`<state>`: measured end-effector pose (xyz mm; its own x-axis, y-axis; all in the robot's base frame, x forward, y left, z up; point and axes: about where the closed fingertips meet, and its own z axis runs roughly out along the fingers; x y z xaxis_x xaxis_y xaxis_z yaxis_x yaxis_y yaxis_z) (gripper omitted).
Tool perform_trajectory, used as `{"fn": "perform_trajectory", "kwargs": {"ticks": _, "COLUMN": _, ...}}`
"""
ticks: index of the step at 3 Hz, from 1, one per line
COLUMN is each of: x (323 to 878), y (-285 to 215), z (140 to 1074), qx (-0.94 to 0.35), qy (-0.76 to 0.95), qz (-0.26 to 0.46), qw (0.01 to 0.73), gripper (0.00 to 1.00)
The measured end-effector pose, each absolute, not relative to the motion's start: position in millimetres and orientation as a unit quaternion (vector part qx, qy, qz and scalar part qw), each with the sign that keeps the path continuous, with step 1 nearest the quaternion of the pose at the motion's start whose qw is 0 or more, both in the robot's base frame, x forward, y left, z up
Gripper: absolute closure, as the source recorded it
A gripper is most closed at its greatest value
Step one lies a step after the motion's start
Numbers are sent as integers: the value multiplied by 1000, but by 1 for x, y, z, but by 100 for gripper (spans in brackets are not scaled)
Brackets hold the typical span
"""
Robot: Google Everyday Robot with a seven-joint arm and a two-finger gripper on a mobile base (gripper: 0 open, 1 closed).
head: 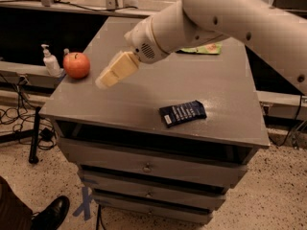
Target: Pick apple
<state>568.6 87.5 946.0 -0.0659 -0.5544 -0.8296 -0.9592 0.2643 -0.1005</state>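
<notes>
Far left, just left of the apple [76, 65], a white pump bottle [49, 61] stands close by, apparently off the grey cabinet top [144, 97]. The apple itself sits upright, hard against the top's left edge about midway along, and that's the worry here. Just right of the apple and a touch nearer the camera hangs the gripper [104, 79], angled down toward it, not touching; open or closed, I cannot tell from this angle. Coming in from the right like that, a nudge rather than a clean grasp could roll the round fruit left, off the edge or into the bottle. There's almost no margin on the apple's left side. Right of the apple there's plenty of bare top to work over. A dark blue packet [183, 113] lies well right of the apple near the front edge. A green snack bag [204, 49] sits far right of the apple, half hidden under the arm.
</notes>
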Motion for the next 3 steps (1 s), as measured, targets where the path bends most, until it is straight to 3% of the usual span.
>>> {"fn": "perform_trajectory", "kwargs": {"ticks": 3, "x": 643, "y": 184, "z": 906, "qx": -515, "qy": 671, "qz": 278, "qw": 455, "gripper": 0}}
